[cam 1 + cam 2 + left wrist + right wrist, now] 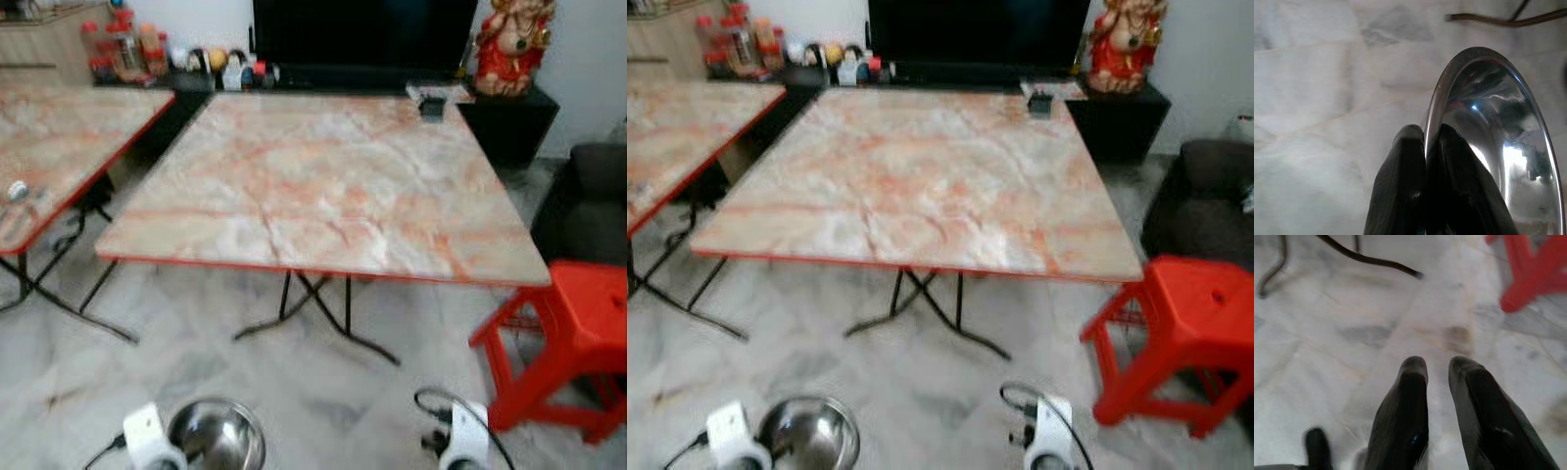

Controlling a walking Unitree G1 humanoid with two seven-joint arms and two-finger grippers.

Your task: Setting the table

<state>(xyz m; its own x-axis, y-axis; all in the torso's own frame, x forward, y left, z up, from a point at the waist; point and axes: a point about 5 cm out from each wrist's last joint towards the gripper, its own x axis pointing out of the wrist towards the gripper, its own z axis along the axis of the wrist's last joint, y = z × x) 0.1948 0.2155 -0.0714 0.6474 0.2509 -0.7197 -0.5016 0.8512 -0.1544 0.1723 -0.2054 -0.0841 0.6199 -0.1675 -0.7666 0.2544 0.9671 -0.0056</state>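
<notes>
While the left gripper (1425, 142) pinches the steel bowl (216, 433) by its rim for carrying, the right gripper (1437, 372) hangs released, facing the floor.

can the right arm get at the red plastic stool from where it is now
Probably yes: the red plastic stool stands just beside the right gripper, which is open and holds nothing, with bare marble floor between them.

My left gripper (1426, 142) pinches a glossy, mirror-smooth steel bowl (1493, 142); table (323, 186) is marble-patterned, stool (578, 323) shiny plastic.
</notes>
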